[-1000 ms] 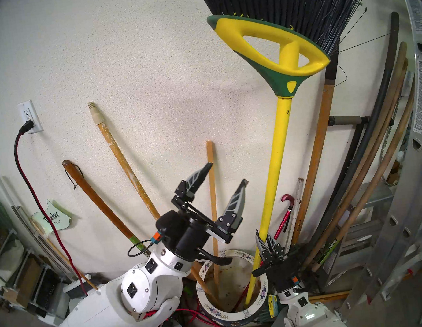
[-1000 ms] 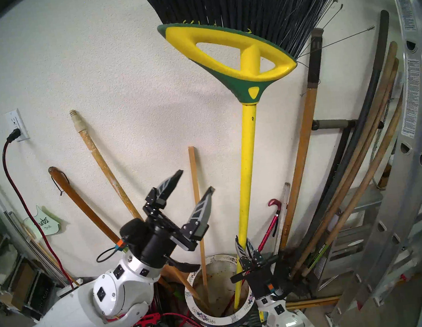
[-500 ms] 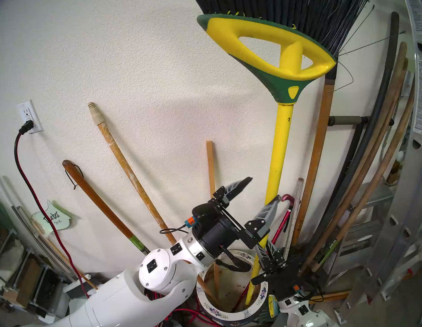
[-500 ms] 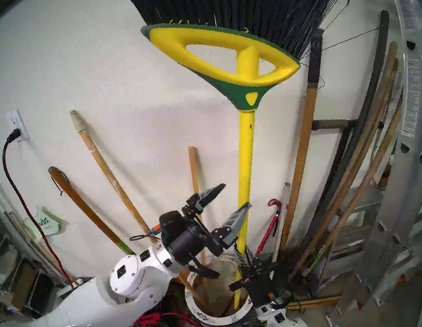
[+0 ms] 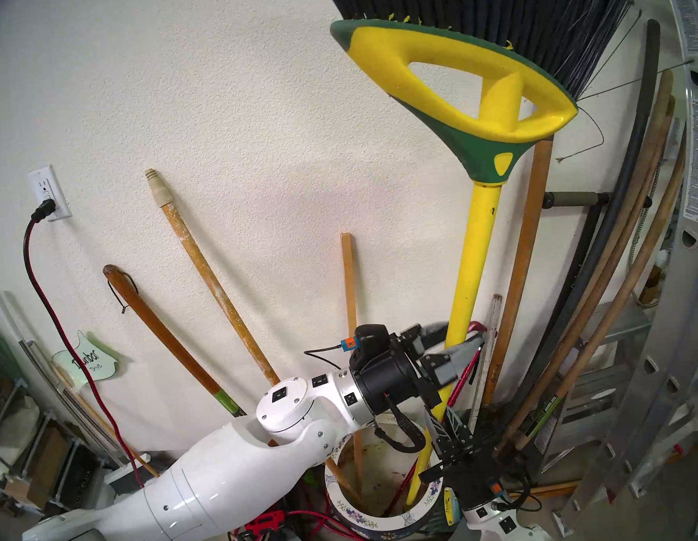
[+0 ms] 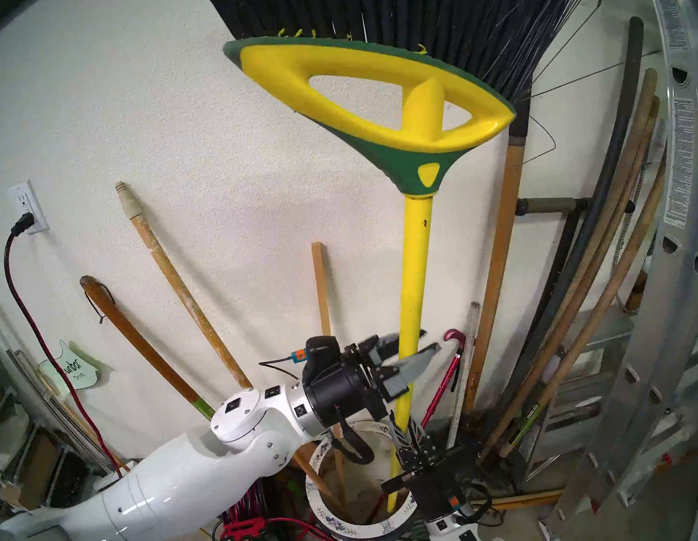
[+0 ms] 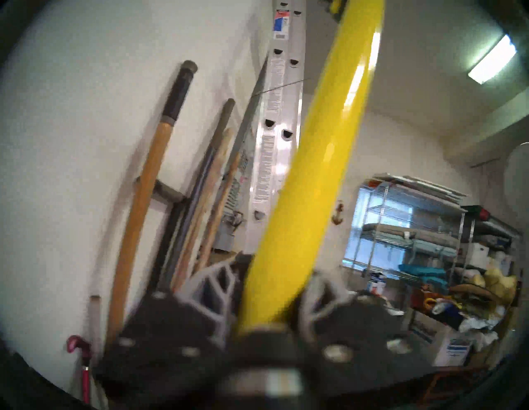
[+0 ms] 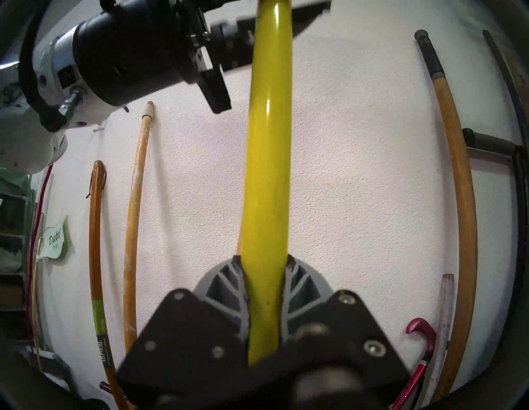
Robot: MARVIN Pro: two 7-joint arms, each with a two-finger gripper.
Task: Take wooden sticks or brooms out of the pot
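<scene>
pot [image 5: 371, 523]: broom [image 5: 470, 257], sticks inside | right tool [image 5: 443, 420] grips broom | left tool [image 5: 456, 335] spread

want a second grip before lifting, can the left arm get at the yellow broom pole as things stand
Probably yes: the left tool already straddles the broom pole, open, above where the right tool grips it. Nothing sits between its fingers and the pole.

Crowded right of the broom [image 5: 468, 275]: a red cane [image 5: 465, 374], a wooden handle [image 5: 521, 260] and a pale stick leaning just beside its pole. Blocked low on the pole by the right gripper [image 5: 444, 420], clamped just above the pot [image 5: 432, 496]; straddled higher up by the spread left gripper [image 5: 450, 341]. Open wall between broom and a thin stick [image 5: 349, 281]. Two more poles [image 5: 213, 289] slanting from the pot's left side.
</scene>
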